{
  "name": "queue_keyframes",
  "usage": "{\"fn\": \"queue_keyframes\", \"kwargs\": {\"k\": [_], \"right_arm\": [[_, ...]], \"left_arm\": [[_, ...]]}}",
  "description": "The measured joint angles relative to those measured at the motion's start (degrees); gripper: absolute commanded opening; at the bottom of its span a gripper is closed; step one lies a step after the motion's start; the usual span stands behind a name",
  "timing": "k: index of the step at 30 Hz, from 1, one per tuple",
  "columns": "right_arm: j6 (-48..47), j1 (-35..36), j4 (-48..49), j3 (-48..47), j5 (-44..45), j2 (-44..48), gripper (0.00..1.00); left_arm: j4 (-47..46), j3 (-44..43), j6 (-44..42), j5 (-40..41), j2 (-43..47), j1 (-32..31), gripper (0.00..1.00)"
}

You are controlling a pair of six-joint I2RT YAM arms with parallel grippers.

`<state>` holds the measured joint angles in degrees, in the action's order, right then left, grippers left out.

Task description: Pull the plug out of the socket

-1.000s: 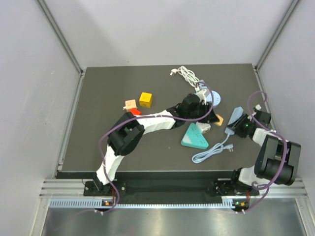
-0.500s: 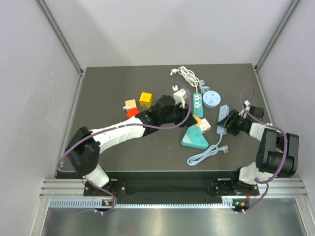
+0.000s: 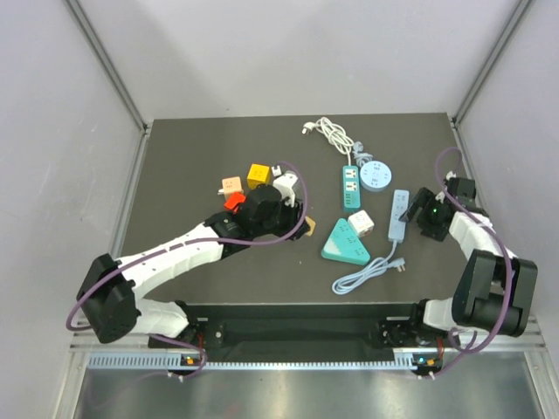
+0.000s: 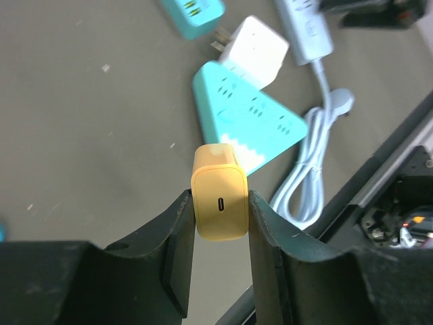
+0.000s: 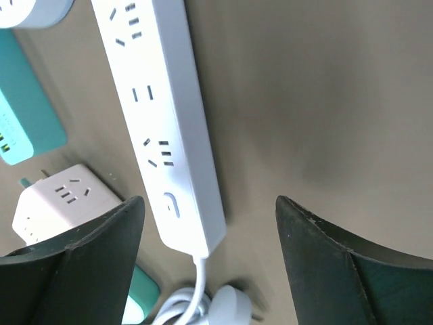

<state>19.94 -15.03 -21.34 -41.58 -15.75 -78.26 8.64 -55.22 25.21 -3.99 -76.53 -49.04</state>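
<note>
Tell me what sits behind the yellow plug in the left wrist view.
The teal triangular socket lies on the table behind the yellow plug, with a coiled white cable to its right. The plug covers part of the triangle's near edge; its own prongs cannot be seen.

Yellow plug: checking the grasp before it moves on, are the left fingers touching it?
Touching. The left wrist view shows both fingers pressed flat against the yellow plug on either side, no gap.

A yellow plug (image 4: 219, 202), teal triangular socket (image 4: 254, 115), white power strip (image 5: 162, 122) and white cable (image 3: 362, 275) above a dark grey table (image 3: 192, 166).
</note>
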Motion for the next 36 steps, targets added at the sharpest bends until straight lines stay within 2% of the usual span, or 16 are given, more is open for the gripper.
{"fn": "queue_keyframes", "kwargs": {"k": [8, 14, 19, 25, 30, 36], "right_arm": [[-1.0, 7.1, -7.3, -5.0, 13.1, 5.7, 0.85], [-0.9, 12.8, -9.2, -5.8, 17.2, 7.3, 0.85], [-0.3, 19.2, -10.3, -6.5, 18.8, 7.6, 0.85], [1.3, 26.0, -10.9, -7.0, 19.6, 9.9, 0.85], [2.2, 28.1, -11.3, -6.9, 20.3, 11.9, 0.85], [2.7, 28.4, -11.3, -5.9, 20.3, 14.8, 0.85]], "left_arm": [[8.7, 2.3, -0.5, 8.9, 2.4, 1.7, 0.00], [14.7, 2.4, -1.7, 18.7, 3.4, 3.4, 0.00], [15.0, 2.8, -4.3, 23.5, 2.6, 5.5, 0.00], [15.0, -3.1, -8.3, 30.0, -10.1, 6.1, 0.00], [16.7, -12.0, -10.2, 35.4, -22.8, 6.0, 0.00], [17.6, -18.2, -11.1, 39.5, -28.6, 5.7, 0.00]]}}
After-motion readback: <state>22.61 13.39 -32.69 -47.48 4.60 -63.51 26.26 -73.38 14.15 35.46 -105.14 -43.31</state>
